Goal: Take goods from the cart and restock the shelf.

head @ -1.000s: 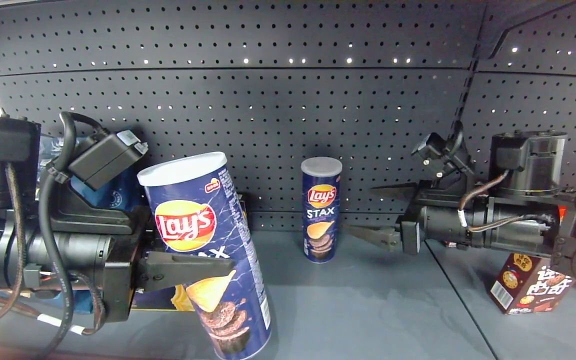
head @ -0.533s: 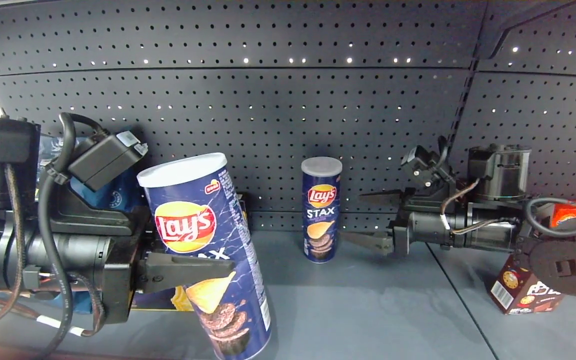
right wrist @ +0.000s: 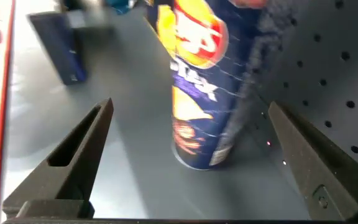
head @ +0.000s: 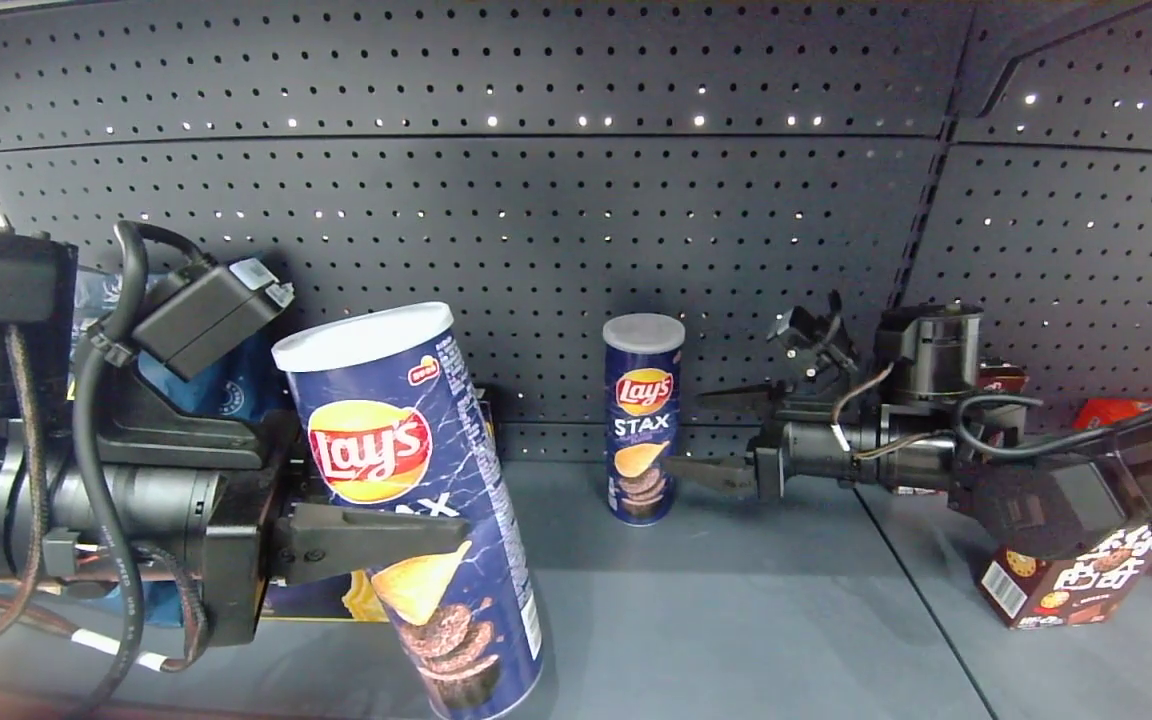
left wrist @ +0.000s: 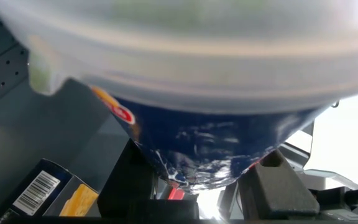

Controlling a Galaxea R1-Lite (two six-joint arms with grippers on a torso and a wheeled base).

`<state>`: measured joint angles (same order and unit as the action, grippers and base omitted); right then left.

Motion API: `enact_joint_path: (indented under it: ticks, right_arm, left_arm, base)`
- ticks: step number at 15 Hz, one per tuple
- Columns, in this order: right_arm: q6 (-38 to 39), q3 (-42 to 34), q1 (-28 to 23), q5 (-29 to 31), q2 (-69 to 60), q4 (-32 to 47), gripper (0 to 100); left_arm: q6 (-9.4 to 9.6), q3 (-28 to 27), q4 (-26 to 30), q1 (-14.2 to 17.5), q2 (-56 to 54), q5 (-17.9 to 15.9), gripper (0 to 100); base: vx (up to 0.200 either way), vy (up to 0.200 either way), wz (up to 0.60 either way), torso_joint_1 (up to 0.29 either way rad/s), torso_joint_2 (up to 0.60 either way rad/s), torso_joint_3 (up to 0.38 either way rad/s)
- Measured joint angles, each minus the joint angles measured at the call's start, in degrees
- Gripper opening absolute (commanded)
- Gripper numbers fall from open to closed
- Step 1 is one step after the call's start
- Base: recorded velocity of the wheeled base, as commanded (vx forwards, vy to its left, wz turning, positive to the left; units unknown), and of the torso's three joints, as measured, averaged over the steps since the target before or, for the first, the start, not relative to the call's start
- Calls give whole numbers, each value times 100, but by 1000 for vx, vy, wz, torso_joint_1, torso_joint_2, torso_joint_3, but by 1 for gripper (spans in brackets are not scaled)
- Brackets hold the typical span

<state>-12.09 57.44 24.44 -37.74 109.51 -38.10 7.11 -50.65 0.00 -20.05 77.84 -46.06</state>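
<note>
Chips can [head: 406,500] is tilting at the shelf [head: 736,600] front, left gripper [head: 416,535] clamping its middle; second can [head: 643,420] is standing upright (farther back), right gripper [head: 684,428] gaping beside it. Left wrist: held can's lid [left wrist: 185,62] is looming. Right wrist: fingers [right wrist: 73,155] are flanking the second can.

Other stock and backing
A brown snack box [head: 1061,590] sits tilted at the right, a red box [head: 1123,410] behind it, before a dark perforated panel [head: 576,230].

Glossy printed chip can [head: 376,450] with whitish plastic lid [head: 364,337] (matt perforated metal back panel [head: 536,220], smooth shelf [head: 736,620])
</note>
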Motion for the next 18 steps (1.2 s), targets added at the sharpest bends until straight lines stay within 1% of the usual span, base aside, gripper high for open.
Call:
enact_joint_path:
  ticks: [4,8,18]
  right_arm:
    - [13,411,-30,-22,474,-72,100]
    - [28,809,48,-107,931,-213,100]
    - [52,1296,151,-110,1591,-249,100]
  left_arm:
    - [-5,-15,0,0,2,-4,0]
    - [-7,-48,0,-1,22,-9,0]
    - [-7,-67,7,-21,33,-11,0]
  base:
    - [0,0,0,0,0,0]
    - [0,0,0,0,0,0]
    - [0,0,0,0,0,0]
